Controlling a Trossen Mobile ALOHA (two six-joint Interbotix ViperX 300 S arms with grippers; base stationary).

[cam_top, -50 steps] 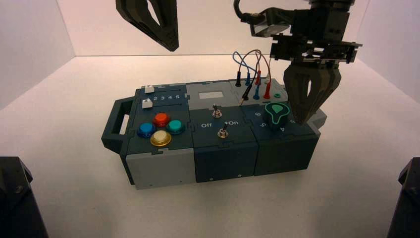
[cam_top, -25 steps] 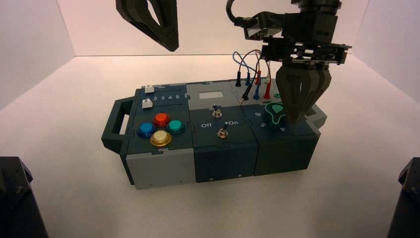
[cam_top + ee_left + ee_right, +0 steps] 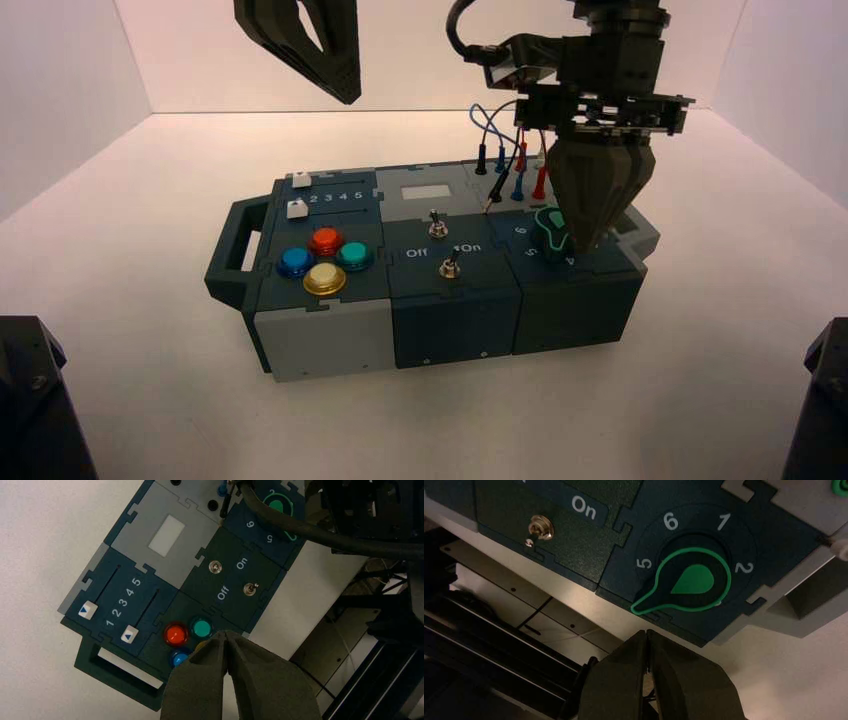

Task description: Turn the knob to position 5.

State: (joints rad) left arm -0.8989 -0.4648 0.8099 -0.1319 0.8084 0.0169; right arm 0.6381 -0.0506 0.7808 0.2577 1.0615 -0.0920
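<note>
while the left gripper [image 3: 347, 97] hangs at the upper left of the high view, the right gripper [image 3: 588, 244] is right of centre there, over the box's [image 3: 455, 330] right part, partly hiding the knob [image 3: 549, 238]. its fingers are pressed together, pinching nothing. in the right wrist view the knob sits just right of centre, its pointer aimed toward the lower left, off the 5 [image 3: 644, 563], which shows beside it.

You have four coloured push buttons [image 3: 325, 262] and two sliders [image 3: 108, 623]. You also see two toggle switches [image 3: 215, 567].
</note>
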